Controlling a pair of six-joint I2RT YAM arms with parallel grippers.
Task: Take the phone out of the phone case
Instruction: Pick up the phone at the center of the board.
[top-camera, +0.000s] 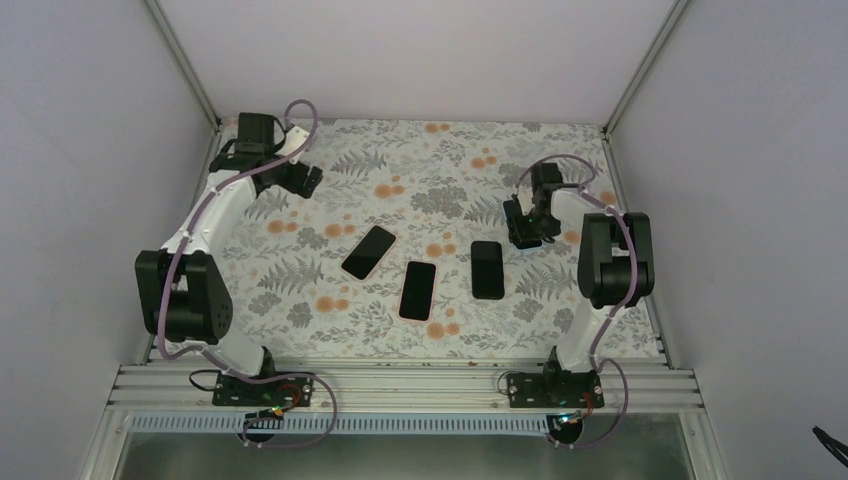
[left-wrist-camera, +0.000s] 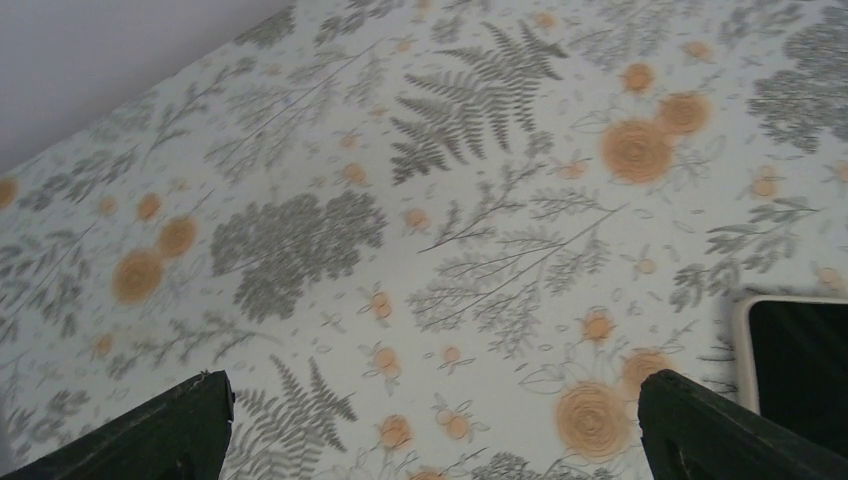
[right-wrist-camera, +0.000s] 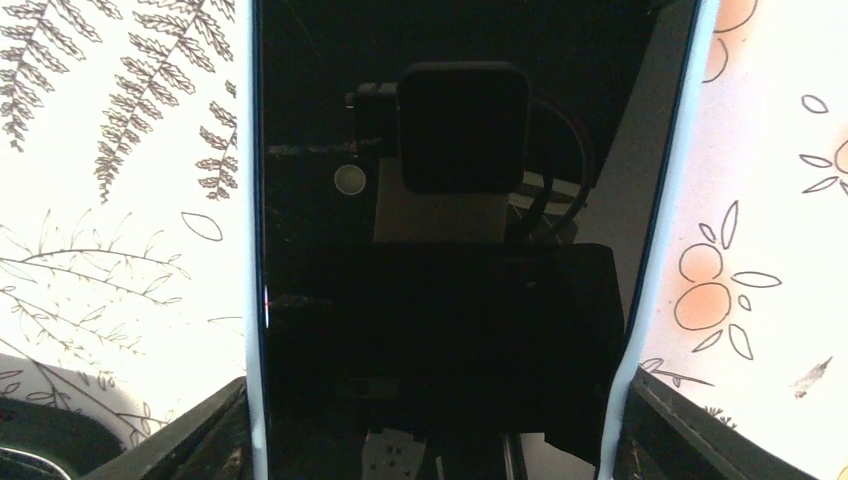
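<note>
The dark-screened phone (right-wrist-camera: 440, 280) lies flat, face up on the table (top-camera: 300, 300), seated in its pale blue phone case (right-wrist-camera: 660, 200).

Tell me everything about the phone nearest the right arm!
The phone lies flat, screen up, on the flowery table cover. Its glass is black, unlit and glossy, showing reflections. A pale blue case rims both long edges. The right pincer grips it, one finger either side.
</note>
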